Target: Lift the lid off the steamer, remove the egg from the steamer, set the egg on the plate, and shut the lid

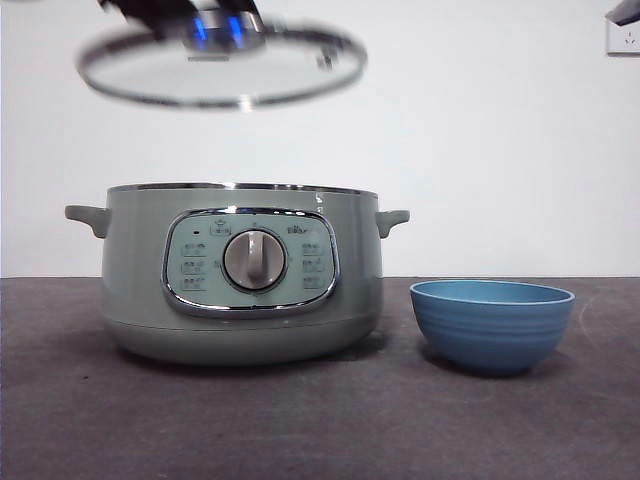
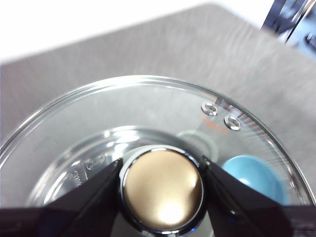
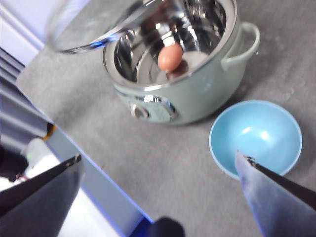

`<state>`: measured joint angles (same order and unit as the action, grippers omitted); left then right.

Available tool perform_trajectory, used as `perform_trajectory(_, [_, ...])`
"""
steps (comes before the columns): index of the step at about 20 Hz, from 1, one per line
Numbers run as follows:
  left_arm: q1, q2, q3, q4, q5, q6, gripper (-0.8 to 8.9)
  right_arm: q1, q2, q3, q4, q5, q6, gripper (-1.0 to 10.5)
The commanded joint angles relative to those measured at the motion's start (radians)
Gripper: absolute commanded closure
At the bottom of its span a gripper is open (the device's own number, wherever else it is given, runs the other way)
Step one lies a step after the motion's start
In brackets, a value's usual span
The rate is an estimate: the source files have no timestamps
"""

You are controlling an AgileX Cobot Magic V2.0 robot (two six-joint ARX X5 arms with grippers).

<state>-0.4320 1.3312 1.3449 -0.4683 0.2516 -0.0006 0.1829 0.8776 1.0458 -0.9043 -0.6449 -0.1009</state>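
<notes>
The left claw [image 2: 162, 192] grips the lid [image 1: 222, 68] by its knob, high above the steamer [image 1: 240, 275] — clearing the egg [image 3: 170, 57] for the right claw [image 3: 158, 168], spread wide.

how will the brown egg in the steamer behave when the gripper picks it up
The small brown egg looks smooth and rounded, so it may slip or roll on the shiny steel pot floor. Probably light but fragile; the wide-open right gripper should close gently.

I am viewing a plain white wall [image 1: 480, 140] standing behind a dark grey table [image 1: 320, 420]; a wall socket [image 1: 622, 38] is sitting at 2 o'clock.
</notes>
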Motion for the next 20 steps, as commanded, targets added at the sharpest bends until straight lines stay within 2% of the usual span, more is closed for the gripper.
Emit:
perform_trajectory(1, [0.002, -0.108, 0.025, -0.011, -0.020, -0.002, 8.22, 0.002, 0.006, 0.002, 0.061, 0.000, 0.066, 4.1])
perform_trajectory(7, [0.002, -0.308, 0.025, -0.159, -0.055, 0.002, 8.22, 0.026, 0.053, 0.002, 0.170, 0.000, 0.154, 4.1])
perform_trajectory(9, [0.002, -0.393, 0.025, -0.222, -0.108, 0.002, 8.22, 0.059, 0.096, 0.003, 0.229, 0.014, 0.178, 4.1])
perform_trajectory(14, [0.002, -0.564, 0.025, -0.365, -0.169, 0.001, 8.22, 0.188, 0.243, 0.006, 0.404, 0.109, 0.242, 4.1])
perform_trajectory(20, [0.002, -0.701, 0.025, -0.530, -0.211, -0.003, 8.22, 0.384, 0.521, 0.172, 0.469, 0.268, 0.238, 4.1])
